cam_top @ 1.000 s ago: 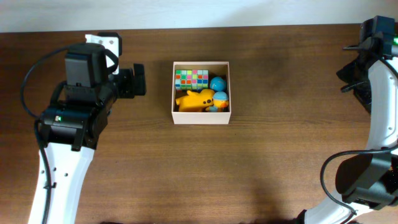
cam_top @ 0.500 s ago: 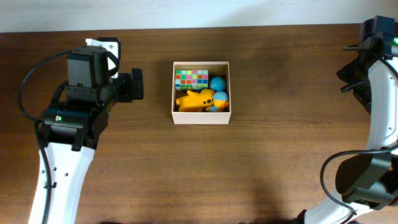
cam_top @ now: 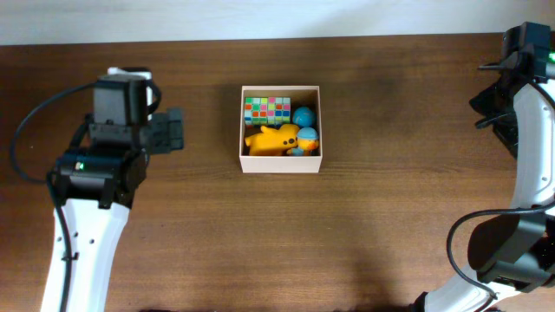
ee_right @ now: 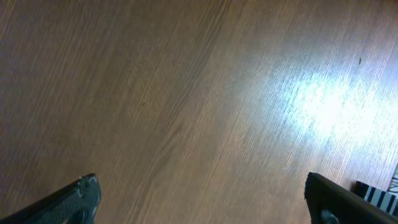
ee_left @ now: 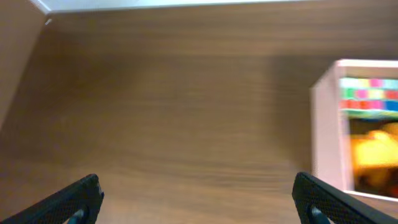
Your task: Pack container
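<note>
The container (cam_top: 245,163), a square cream-walled box, sits at the table's middle back. In it lie a colourful cube (cam_top: 267,108), a yellow duck (cam_top: 270,139) and two blue balls (cam_top: 303,116). The box also shows at the right of the left wrist view (ee_left: 323,134), with the cube (ee_left: 370,93) and the duck (ee_left: 376,140) inside. My left gripper (cam_top: 173,132) is open and empty, apart from the box to its right; its fingers frame bare table (ee_left: 196,199). My right gripper (ee_right: 202,199) is open and empty over bare wood; the right arm (cam_top: 525,87) stands at the far right edge.
The brown wooden table (cam_top: 347,225) spreads around the box. A pale wall edge (ee_left: 186,5) runs along the table's back. Black cables loop by the left arm (cam_top: 35,117) and the right arm (cam_top: 460,234).
My left gripper has drawn back to the left, away from the box. The right arm and the box's contents have not moved.
</note>
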Available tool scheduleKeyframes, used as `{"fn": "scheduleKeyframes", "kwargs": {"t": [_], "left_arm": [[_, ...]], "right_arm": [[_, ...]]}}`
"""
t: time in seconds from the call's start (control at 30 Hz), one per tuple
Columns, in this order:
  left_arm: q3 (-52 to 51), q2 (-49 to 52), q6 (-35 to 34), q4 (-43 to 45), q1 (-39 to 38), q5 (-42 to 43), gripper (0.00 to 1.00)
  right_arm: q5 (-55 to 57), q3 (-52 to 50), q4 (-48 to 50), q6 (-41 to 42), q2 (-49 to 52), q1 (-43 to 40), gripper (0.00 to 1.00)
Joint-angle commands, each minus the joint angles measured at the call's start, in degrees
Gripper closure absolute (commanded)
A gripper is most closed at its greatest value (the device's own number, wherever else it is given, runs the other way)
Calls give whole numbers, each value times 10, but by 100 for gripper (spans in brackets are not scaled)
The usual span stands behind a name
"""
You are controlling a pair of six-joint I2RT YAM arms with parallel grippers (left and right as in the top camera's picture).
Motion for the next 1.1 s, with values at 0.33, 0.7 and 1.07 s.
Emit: {"fn": "scheduleKeyframes", "kwargs": {"t": [0.33, 0.7, 1.07], "left_arm": [[-373, -346, 6, 282, 82, 86, 1], [-687, -586, 6, 516, 54, 129, 1], [-818, -679, 7, 553, 54, 116, 1]], "right_arm": [[3, 0, 0, 5, -5, -2, 1], [3, 0, 0, 5, -5, -2, 1], [3, 0, 0, 5, -5, -2, 1]]}}
